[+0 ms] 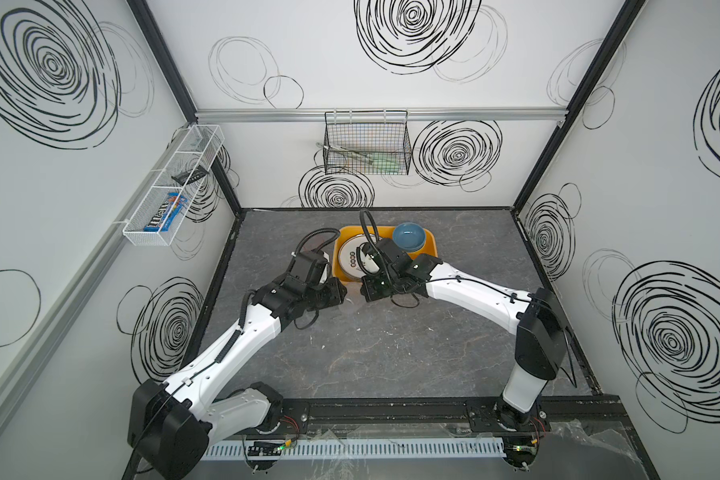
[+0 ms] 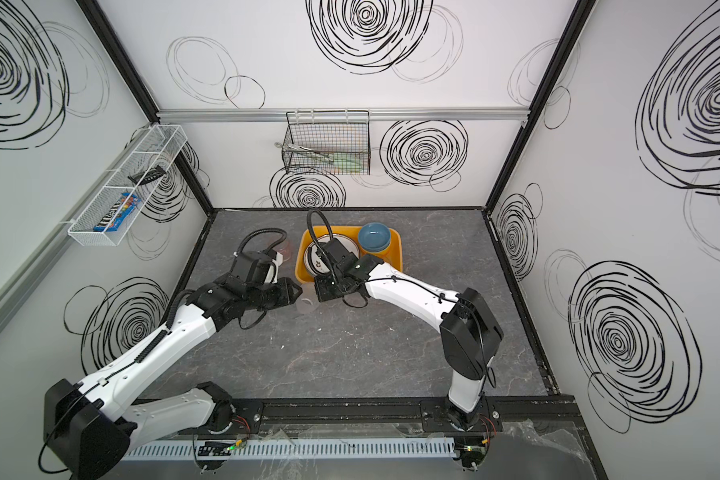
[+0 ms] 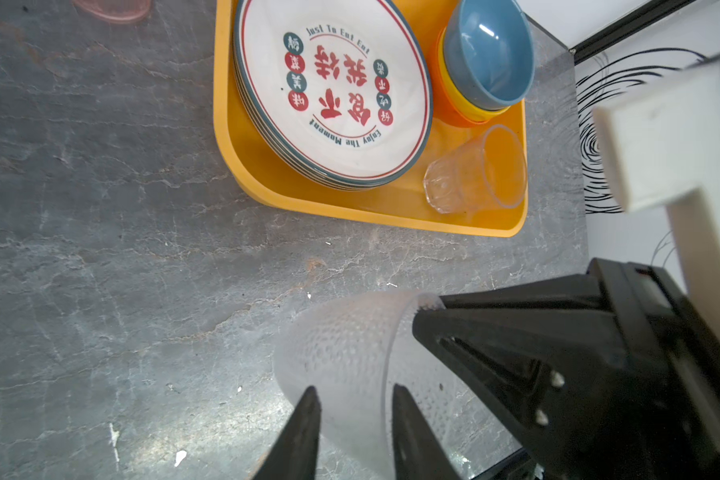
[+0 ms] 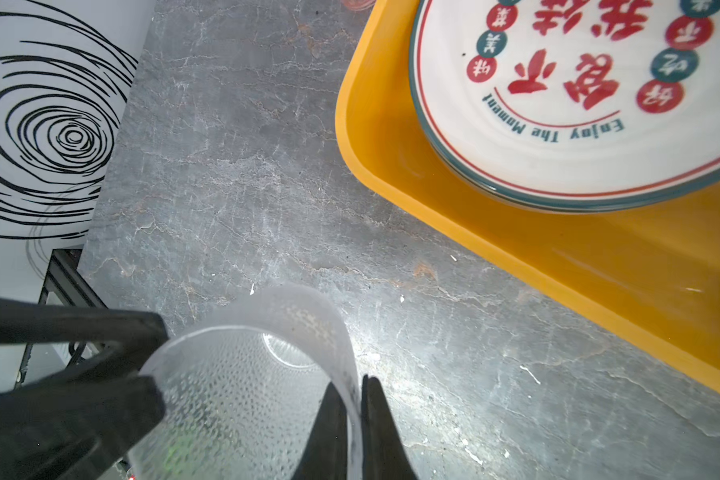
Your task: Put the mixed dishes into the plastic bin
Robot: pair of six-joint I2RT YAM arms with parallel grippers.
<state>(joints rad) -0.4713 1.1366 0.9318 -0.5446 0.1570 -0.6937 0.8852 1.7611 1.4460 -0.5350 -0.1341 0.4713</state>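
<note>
A frosted clear cup (image 3: pixel 341 349) hangs well above the table in front of the plastic bin (image 3: pixel 350 212), between both grippers. My right gripper (image 4: pixel 352 386) is shut on the cup's (image 4: pixel 233 395) rim wall, one finger inside and one outside. My left gripper (image 3: pixel 354 395) is open, its fingers apart over the cup's side. In the yellow-orange bin (image 1: pixel 341 274) lie stacked plates (image 3: pixel 333 91) with red characters, stacked bowls (image 3: pixel 487 62) with a blue one on top, and a clear cup (image 3: pixel 474 174) on its side. In both top views the grippers (image 1: pixel 346 293) (image 2: pixel 316 293) meet at the bin's near edge.
A pinkish cup (image 3: pixel 113 8) stands on the table left of the bin, partly hidden behind the left arm in a top view (image 2: pixel 285 249). A black wire basket (image 1: pixel 366 143) hangs on the back wall. A white mesh rack (image 1: pixel 171 187) is on the left wall.
</note>
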